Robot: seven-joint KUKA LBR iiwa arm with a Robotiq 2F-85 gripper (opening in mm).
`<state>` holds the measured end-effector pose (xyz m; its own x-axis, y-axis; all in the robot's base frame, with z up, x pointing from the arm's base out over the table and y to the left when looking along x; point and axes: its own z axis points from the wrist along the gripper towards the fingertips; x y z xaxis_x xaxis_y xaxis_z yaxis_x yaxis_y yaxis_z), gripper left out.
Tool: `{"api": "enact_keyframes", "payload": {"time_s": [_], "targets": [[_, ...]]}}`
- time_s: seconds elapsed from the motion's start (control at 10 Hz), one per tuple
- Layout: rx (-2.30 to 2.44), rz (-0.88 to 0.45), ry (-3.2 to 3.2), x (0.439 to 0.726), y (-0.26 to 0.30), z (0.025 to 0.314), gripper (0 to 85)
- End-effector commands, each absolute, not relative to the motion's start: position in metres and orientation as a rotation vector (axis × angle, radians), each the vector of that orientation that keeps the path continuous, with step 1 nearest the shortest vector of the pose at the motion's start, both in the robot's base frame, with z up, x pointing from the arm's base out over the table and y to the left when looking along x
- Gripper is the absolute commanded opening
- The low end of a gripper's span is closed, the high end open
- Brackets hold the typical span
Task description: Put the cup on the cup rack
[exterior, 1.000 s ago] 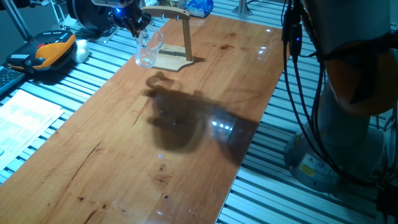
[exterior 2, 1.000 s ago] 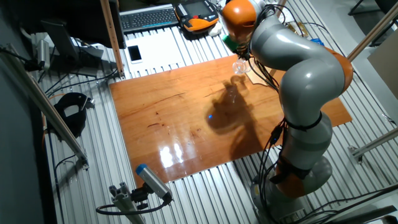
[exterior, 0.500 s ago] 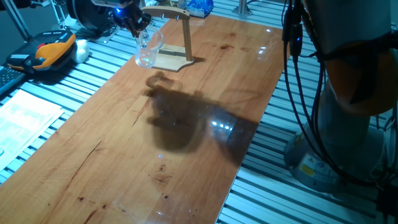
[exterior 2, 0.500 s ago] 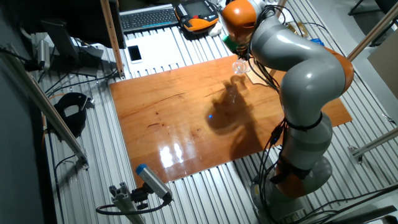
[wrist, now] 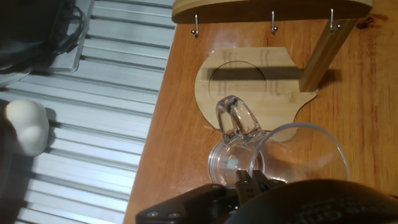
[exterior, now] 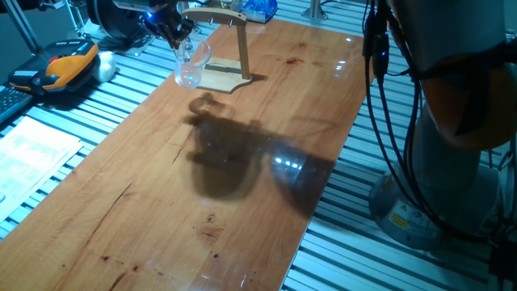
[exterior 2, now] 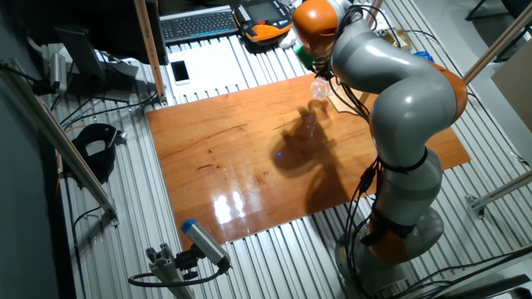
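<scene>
I have the cup (wrist: pixel 261 155) carried in the air beside the cup rack (exterior: pixel 229 48), and almost nothing has changed over the last second. In one fixed view the cup (exterior: pixel 192 65) hangs under the gripper (exterior: pixel 171 26) at the far corner of the surface (exterior: pixel 266 145), over the near edge of the rack's base, just as it did 1 second ago and half a second ago. The only shift I can find is small: in the other fixed view the arm (exterior 2: pixel 391 91) has leaned a touch to the left, and its shadow on the wood has moved with it. I read that as a slow creep or a pause, not a real advance.

The jaws are narrow and pinched on the cup's rim, at the bottom of the hand view; only their tips show, so I judge the hold from the cup staying up. The cup is tilted, and its handle (wrist: pixel 237 118) points up toward the rack's top arm (wrist: pixel 267 9).

3 small hooks (wrist: pixel 273 26) hang under that arm, all bare. The handle sits below and between the left and middle hooks, well short of either. So the hanging step is not yet done; my guess is that the next move must lift the handle loop onto 1 hook.
</scene>
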<state>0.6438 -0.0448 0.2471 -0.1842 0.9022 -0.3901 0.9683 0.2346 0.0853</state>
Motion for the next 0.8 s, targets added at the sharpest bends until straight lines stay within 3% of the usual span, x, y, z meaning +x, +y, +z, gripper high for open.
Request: {"api": "enact_keyframes", "payload": {"time_s": [0.0, 0.7], "targets": [[1.728, -0.243, 2.156, 0.646, -0.050, 0.250, 0.0], [1.679, -0.265, 2.168, 0.661, -0.067, 0.259, 0.0]]}}
